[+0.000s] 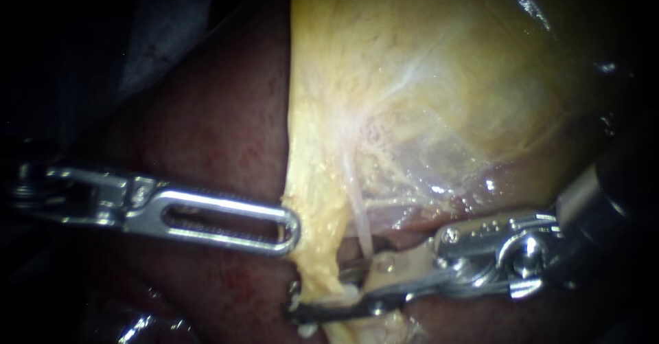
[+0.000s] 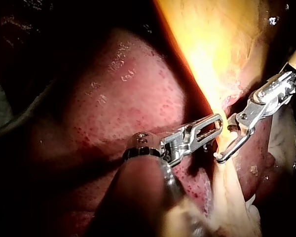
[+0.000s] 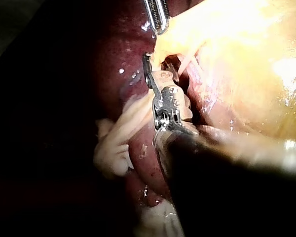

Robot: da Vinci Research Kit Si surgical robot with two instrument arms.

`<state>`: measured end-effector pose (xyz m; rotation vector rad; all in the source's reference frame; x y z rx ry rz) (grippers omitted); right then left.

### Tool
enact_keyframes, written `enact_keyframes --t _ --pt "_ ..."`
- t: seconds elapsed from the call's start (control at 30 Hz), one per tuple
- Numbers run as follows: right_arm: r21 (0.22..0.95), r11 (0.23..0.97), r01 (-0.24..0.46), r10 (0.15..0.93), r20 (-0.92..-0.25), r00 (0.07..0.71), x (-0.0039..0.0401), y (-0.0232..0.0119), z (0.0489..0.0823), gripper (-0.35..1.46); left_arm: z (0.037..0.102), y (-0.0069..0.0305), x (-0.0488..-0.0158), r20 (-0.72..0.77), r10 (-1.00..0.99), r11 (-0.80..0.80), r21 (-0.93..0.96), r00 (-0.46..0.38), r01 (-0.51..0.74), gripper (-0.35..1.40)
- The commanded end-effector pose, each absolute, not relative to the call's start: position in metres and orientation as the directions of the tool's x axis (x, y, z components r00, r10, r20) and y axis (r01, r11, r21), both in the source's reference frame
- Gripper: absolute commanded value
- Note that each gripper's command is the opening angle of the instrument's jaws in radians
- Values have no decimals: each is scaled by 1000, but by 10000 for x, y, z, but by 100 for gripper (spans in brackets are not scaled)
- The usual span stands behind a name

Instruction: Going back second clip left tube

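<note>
Dark red liver (image 1: 220, 131) forms the ground, with blackness around it. Above the left tube (image 1: 319, 248) spreads the yellow gallbladder (image 1: 425, 76). The tube itself is a yellow, fatty strand hanging from the gallbladder. Beside the tube, the left instrument (image 1: 292, 231) keeps its hand together, the tip touching the strand's edge. The right instrument (image 1: 335, 285) has its hand apart, straddling the tube's lower part.
</note>
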<state>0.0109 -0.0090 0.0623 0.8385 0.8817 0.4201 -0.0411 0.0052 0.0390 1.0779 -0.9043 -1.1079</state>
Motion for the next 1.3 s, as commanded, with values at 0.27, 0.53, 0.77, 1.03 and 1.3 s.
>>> enact_keyframes --t 0.27,0.53,0.77,1.03,1.3 --pt "785 619 5 636 -506 583 109 -89 624 38 390 52 -411 39 -974 92 968 223 234 -35" --pt "781 624 7 633 -511 582 110 -90 623 41 390 52 -411 39 -974 92 968 223 233 -35" --pt "768 640 14 620 -528 580 118 -91 624 43 390 52 -411 39 -974 92 968 223 233 -35" --pt "743 669 38 590 -561 581 123 -96 630 44 390 52 -411 39 -974 92 968 223 233 -35" --pt "742 669 39 589 -561 582 122 -96 631 44 390 52 -411 39 -974 92 968 223 234 -35"
